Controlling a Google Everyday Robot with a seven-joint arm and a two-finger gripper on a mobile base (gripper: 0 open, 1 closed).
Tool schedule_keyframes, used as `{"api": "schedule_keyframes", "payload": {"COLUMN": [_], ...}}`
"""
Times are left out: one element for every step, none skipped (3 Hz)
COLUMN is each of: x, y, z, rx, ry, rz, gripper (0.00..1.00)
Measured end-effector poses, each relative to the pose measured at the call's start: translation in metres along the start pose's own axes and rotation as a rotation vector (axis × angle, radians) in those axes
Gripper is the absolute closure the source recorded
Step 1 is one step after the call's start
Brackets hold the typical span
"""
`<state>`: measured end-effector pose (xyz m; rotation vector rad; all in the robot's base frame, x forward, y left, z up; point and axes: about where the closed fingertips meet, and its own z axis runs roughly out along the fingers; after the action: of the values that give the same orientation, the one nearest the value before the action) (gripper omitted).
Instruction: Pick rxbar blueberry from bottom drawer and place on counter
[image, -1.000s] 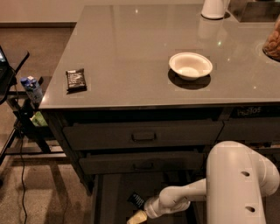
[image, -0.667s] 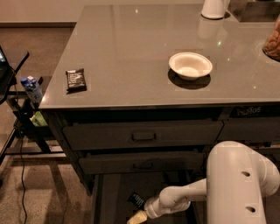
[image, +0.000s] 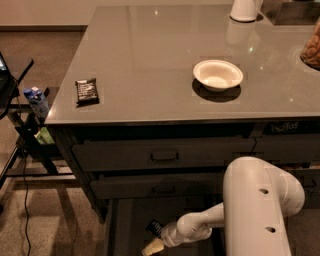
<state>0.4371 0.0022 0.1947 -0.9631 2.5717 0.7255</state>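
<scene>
The bottom drawer (image: 125, 225) is pulled open below the counter (image: 145, 45). My white arm reaches down into it, and my gripper (image: 154, 242) sits low in the drawer near the bottom edge of the view. A small dark piece with pale marks (image: 155, 229) shows right at the gripper's upper side. I cannot tell whether it is the rxbar blueberry or part of the gripper. No clearly blue bar shows elsewhere in the drawer, and much of its floor is dark or hidden by my arm.
A black-wrapped bar (image: 87, 91) lies at the counter's left front edge. A white bowl (image: 218, 75) sits mid-counter and a white vessel (image: 245, 10) at the back. Two shallower drawers (image: 165, 156) are shut. A stand holding a blue bottle (image: 37, 101) is on the left.
</scene>
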Motion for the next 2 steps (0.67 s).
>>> {"api": "schedule_keyframes", "payload": {"x": [-0.0116, -0.0116], "y": [-0.0093, -0.0093], "z": [0.0059, 0.0059], "rx": [0.032, 0.031], "ry": [-0.027, -0.027], "rz": [-0.031, -0.031], "gripper": [0.0, 0.0]}}
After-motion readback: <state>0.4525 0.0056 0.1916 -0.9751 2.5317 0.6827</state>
